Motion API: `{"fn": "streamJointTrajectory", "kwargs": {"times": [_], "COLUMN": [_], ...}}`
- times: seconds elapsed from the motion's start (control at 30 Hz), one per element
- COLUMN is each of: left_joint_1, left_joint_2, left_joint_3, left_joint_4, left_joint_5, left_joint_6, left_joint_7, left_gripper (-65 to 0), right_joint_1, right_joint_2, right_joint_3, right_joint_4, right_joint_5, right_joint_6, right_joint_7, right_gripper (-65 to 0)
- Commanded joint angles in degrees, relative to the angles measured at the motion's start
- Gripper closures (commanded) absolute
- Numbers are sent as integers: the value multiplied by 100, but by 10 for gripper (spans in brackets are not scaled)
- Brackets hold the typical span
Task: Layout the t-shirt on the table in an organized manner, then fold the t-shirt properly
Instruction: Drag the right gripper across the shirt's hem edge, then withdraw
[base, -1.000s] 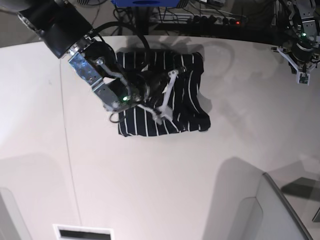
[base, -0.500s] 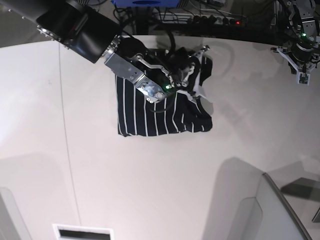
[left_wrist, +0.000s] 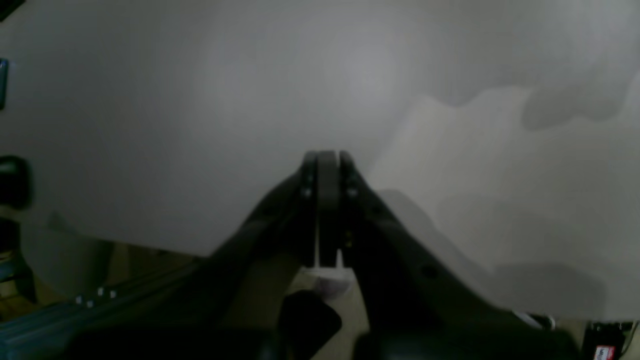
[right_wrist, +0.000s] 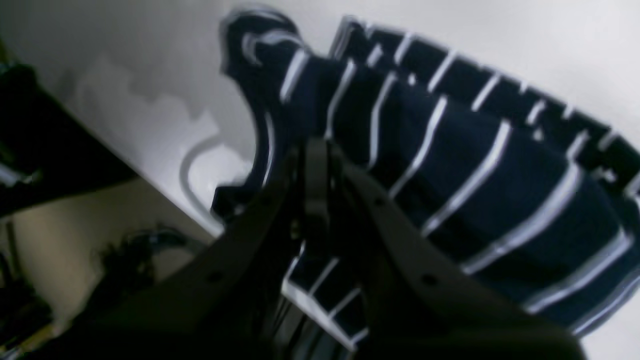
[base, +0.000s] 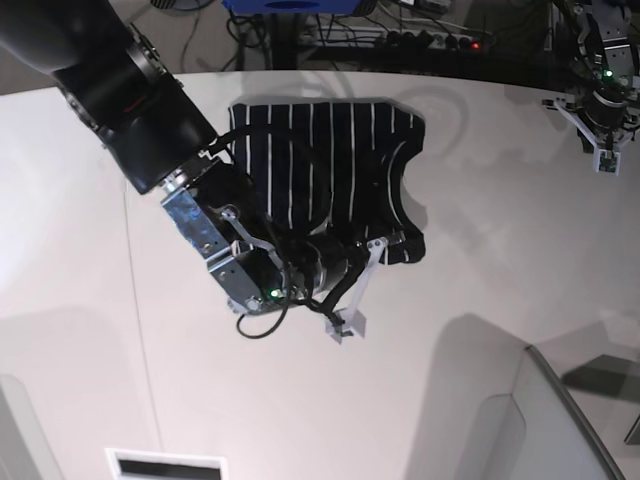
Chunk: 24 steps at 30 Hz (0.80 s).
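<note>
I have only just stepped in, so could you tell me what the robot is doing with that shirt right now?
The two-armed robot is folding the t-shirt on the table. The shirt lies as a compact striped bundle near the far edge. The right gripper is shut and sits at the bundle's near edge; whether it pinches any fabric cannot be told from these views. The left gripper is also shut, holds nothing, and hangs over bare tabletop well away from the shirt.

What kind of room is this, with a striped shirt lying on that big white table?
Probably a robotics lab or test bench. Two robot arms work over a white table holding a t-shirt, and beyond the far edge sit tangled cables and a power strip.
</note>
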Motion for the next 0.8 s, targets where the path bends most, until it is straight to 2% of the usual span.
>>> {"fn": "streamJointTrajectory", "kwargs": {"times": [0.0,0.13,0.27,0.33,0.4,0.5,0.6,0.67,0.73,0.77], "left_joint_1": [17,17,17,17,17,17,17,17,17,8], "left_joint_2": [-90,-90,-90,-82,-82,-73,-64,-55,-46,-38], "left_joint_3": [-43,-43,-43,-43,-34,-34,-26,115,212,220], "left_joint_4": [97,71,71,71,62,62,71,89,106,106], "left_joint_5": [-31,-14,-31,-31,-31,-31,-40,-40,-40,-49], "left_joint_6": [66,66,66,66,66,66,40,-251,-541,-611], "left_joint_7": [-73,-73,-73,-73,-73,-73,-73,-73,-65,-65], "left_gripper": [0,0,0,0,0,0,0,0,0,0], "right_joint_1": [145,242,383,479,550,559,550,506,427,304], "right_joint_2": [-126,-249,-328,-381,-407,-416,-398,-284,-29,76], "right_joint_3": [6,-11,-328,-433,-442,-433,-424,-407,-249,-73], "right_joint_4": [-34,-667,-1406,-1819,-2109,-2135,-1581,-904,-157,256], "right_joint_5": [60,51,42,68,68,77,77,77,77,77], "right_joint_6": [32,59,454,490,498,498,507,454,173,-108], "right_joint_7": [171,629,1464,1868,2009,2026,2009,1798,1235,910], "right_gripper": [-3,-3,-2,-3,-3,-2,-2,-2,-2,-2]}}
